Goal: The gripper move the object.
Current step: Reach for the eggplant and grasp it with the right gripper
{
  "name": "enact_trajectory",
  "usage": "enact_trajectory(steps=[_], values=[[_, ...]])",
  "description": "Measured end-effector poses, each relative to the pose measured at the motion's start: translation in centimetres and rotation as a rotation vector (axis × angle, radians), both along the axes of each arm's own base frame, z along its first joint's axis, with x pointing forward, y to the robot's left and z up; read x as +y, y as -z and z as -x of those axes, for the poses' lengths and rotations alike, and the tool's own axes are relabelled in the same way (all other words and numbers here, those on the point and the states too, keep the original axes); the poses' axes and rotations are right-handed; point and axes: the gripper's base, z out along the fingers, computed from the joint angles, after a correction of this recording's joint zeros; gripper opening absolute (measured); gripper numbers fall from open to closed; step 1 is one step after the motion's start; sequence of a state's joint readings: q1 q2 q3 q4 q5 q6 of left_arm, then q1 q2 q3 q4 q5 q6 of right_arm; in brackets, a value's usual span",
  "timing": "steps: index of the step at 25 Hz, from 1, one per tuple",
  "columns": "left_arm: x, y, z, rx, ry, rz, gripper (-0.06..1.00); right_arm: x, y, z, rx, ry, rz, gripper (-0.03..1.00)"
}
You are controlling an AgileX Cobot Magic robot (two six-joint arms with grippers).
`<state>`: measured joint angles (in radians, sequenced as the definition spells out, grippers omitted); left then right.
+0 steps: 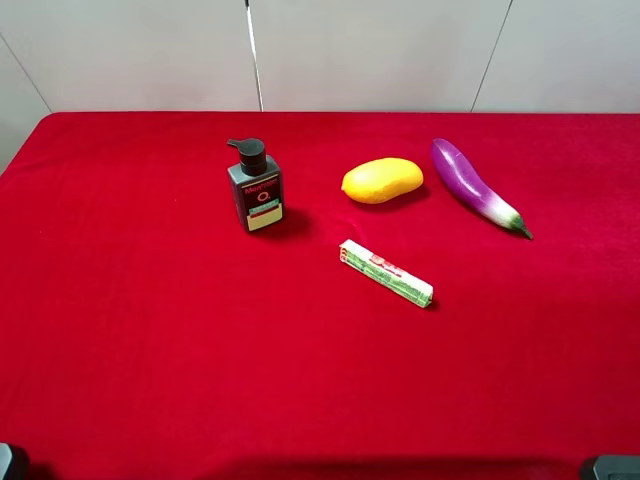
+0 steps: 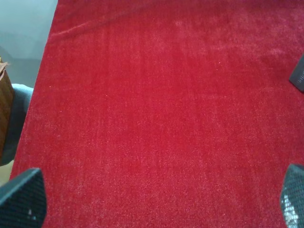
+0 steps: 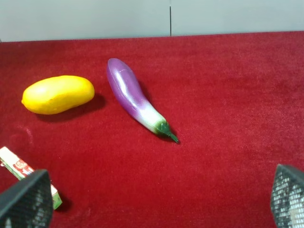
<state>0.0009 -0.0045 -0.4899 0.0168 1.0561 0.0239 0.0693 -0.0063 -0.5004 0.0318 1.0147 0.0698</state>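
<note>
The purple eggplant (image 1: 470, 180) lies on the red cloth at the back right, its green stem tip pointing toward the front right. It also shows in the right wrist view (image 3: 130, 92), well ahead of my right gripper (image 3: 156, 199), which is open and empty with its fingers wide apart. My left gripper (image 2: 156, 199) is open and empty over bare red cloth; no eggplant shows in its view. In the high view only dark bits of the arms show at the bottom corners, far from the eggplant.
A yellow mango (image 1: 382, 180) lies just left of the eggplant, also in the right wrist view (image 3: 58, 94). A green-and-white packet (image 1: 385, 272) lies in front of the mango. A dark pump bottle (image 1: 255, 187) stands at the centre left. The cloth's edge (image 2: 45, 76) shows in the left wrist view.
</note>
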Motion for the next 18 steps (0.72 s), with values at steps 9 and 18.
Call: enact_trajectory(steps=[9,18], values=[[0.0,0.0,0.0,0.0,0.0,0.0,0.98,0.0,0.0,0.0,0.0,0.0,0.0,0.69],[0.0,0.0,0.0,0.0,0.0,0.0,0.98,0.16,-0.32,0.06,-0.019,-0.012,-0.02,0.69]])
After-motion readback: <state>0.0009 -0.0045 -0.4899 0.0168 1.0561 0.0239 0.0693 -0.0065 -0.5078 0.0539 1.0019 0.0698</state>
